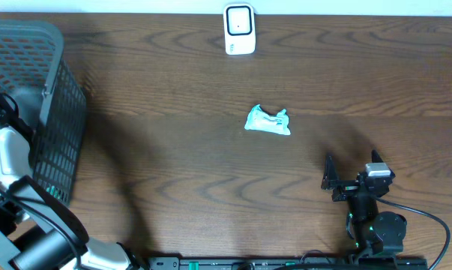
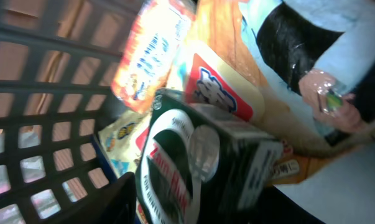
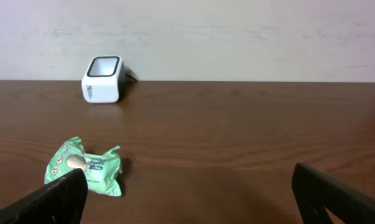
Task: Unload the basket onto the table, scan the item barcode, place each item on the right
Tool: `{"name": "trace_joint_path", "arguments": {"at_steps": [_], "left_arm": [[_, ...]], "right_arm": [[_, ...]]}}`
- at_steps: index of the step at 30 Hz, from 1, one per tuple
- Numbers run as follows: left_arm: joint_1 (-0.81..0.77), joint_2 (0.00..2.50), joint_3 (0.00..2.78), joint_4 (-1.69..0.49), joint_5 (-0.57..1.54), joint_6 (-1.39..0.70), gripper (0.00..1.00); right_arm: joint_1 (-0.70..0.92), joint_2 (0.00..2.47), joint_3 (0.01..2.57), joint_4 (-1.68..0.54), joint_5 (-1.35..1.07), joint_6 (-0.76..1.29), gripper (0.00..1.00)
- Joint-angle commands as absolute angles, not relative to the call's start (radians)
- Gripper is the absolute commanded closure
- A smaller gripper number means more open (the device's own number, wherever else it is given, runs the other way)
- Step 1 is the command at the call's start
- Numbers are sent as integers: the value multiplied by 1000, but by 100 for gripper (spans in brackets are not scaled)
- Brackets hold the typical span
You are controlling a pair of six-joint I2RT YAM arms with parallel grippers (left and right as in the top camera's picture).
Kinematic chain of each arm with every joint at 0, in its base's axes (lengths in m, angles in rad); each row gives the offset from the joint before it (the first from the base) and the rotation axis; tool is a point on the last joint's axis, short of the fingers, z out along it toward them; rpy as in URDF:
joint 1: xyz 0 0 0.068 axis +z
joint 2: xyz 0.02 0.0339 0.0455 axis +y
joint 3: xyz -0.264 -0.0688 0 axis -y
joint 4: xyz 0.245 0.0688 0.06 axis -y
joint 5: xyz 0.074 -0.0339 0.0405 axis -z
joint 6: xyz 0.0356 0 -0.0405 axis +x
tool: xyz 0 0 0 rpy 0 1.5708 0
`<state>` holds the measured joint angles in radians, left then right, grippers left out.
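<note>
Scanner (image 1: 240, 30), white with a dark window, stands upright at the far edge of the worktop (image 1: 173, 172), near the middle; green packet (image 1: 267, 121), crumpled, lies flat on the bare wood nearer than the scanner, well apart from it and touching nothing; grey mesh basket (image 1: 57, 112) sits at the far-left corner; left arm (image 1: 4, 161) reaches down into it from the left edge; left pincer (image 2: 199, 208) is down among the packed goods, right over a dark green box (image 2: 193, 168) with a white oval label; only a dark finger (image 2: 109, 199) shows at the bottom of the wrist view, against the basket wall; cannot tell how wide the jaws stand or whether they grip the box; behind the box an orange pouch (image 2: 153, 50) leans tilted, and beside it lies an orange-and-white pack (image 2: 227, 90) with blue lettering; right pincer (image 1: 330, 180) is held well above the worktop at near right, jaws spread wide, nothing between them, aimed across the wood; the green packet lies ahead and to its left, well apart from both fingertips.
</note>
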<state>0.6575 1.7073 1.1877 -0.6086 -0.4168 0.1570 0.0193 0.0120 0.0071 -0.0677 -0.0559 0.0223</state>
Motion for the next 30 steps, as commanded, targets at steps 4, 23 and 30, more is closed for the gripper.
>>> {"name": "trace_joint_path", "arguments": {"at_steps": [4,23,30], "left_arm": [[655,1645,1182,-619,-422,132,58],[658,1653,1182,-649,-321,133,58],[656,1687,1182,-656,-141,163,45]], "right_arm": [[25,7,6,-72,-56,37,1],[25,7,6,-72,-55,37,1],[25,7,6,-72,-55,37,1]]}}
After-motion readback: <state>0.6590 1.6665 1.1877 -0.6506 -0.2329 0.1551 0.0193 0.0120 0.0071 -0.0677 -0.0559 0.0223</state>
